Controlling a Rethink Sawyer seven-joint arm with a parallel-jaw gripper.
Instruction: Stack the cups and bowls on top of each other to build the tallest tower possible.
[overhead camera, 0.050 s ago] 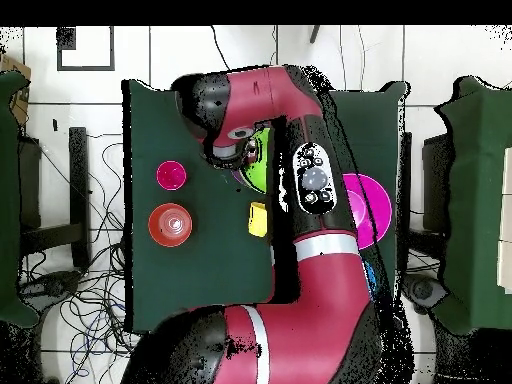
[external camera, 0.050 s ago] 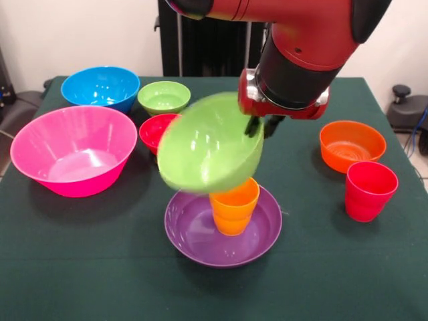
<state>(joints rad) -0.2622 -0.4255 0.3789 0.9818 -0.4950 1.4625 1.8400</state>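
Note:
My gripper [external camera, 0.050 s ago: 257, 126] is shut on the rim of the large lime green bowl [external camera, 0.050 s ago: 210, 144], which hangs tilted in the air with its opening facing the camera. Just below it an orange cup [external camera, 0.050 s ago: 234, 206] stands upright inside the shallow purple bowl [external camera, 0.050 s ago: 194, 246] near the table's front; the green bowl's lower edge overlaps the cup's rim, and I cannot tell whether they touch. In the overhead view the green bowl [overhead camera, 0.050 s ago: 256, 166] peeks out beside the arm's wrist, and the purple bowl and orange cup are hidden under the arm.
At left stand the big pink bowl [external camera, 0.050 s ago: 73, 150], the blue bowl [external camera, 0.050 s ago: 100, 87], a small green bowl [external camera, 0.050 s ago: 164, 97] and a small red bowl [external camera, 0.050 s ago: 155, 130]. At right are the small orange bowl [external camera, 0.050 s ago: 352, 144] and the red cup [external camera, 0.050 s ago: 369, 190]. A yellow cup [overhead camera, 0.050 s ago: 258, 218] shows by the arm from overhead.

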